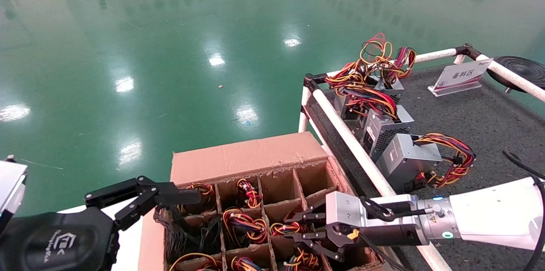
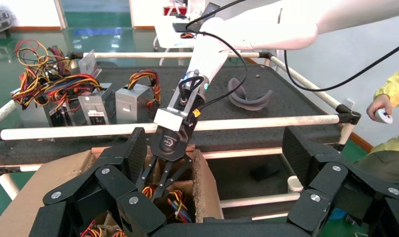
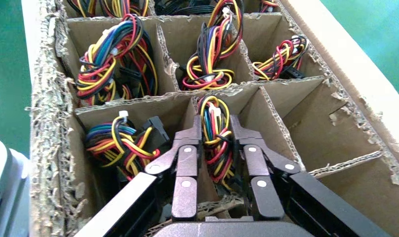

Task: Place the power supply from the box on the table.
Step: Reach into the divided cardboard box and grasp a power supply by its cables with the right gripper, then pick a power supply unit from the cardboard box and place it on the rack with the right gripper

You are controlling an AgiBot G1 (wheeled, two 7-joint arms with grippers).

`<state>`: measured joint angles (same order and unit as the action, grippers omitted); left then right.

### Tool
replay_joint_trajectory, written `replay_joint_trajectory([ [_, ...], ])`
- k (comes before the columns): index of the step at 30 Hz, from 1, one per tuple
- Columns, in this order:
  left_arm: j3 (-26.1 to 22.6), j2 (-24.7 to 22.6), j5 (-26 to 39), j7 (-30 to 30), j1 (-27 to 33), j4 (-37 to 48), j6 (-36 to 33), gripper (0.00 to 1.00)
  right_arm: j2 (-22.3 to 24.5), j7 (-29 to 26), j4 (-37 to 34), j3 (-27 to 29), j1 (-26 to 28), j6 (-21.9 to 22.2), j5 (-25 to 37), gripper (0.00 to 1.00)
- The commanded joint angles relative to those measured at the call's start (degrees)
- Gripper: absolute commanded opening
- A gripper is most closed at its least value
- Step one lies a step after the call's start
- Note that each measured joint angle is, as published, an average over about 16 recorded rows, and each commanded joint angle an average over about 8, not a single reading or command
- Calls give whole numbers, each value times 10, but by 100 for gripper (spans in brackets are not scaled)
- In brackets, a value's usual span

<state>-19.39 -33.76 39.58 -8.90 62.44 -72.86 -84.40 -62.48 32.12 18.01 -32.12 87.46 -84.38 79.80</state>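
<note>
Left gripper (image 1: 170,197) parked over the box's (image 1: 242,158) left rim, fingers (image 2: 113,177) spread wide, nothing held. Embossed logo and script on its black housing, too small to read.

Box itself: brown carton, ragged cardboard grid, most cells stuffed with wire bundles; far-right cells nearest the table (image 1: 489,122) bare cardboard.

Right gripper (image 1: 298,232) down at a cell in a middle column of the box, reaching in from the table side. In the right wrist view its fingers (image 3: 185,163) sat narrowly apart on either side of a red/yellow/black wire bundle (image 3: 215,136); could not tell whether actually pinching it. Round logo on the gripper's black body in the left wrist view, letters unreadable. Yellow warning triangle and lit green ring on the wrist, seen from the head.

Power supply (image 3: 217,148) in that cell: only the wires showed, rising toward the opening; case hidden below, so long axis not readable.

Right of the box, on the table just inside the white rail (image 1: 353,147): row of finished power supplies (image 1: 404,160) running away from the box, wire tails up or out to the right. White sticker with dark print on one case (image 2: 95,114), unreadable.

Beyond those, a white placard (image 1: 457,76) with dark characters, not legible. Black round disc (image 1: 521,70) past the far rail.
</note>
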Motion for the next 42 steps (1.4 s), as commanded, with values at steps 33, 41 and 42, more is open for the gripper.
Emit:
replay_joint_trajectory([
  [33,0,0,0,0,0,0,0,100,18,-136,-25,52,125,-68,-124,0],
  [41,0,0,0,0,0,0,0,100,49,-236,28,69,178,-60,-194,0],
  [42,0,0,0,0,0,0,0,100,52,-247,32,72,186,-58,-201,0],
])
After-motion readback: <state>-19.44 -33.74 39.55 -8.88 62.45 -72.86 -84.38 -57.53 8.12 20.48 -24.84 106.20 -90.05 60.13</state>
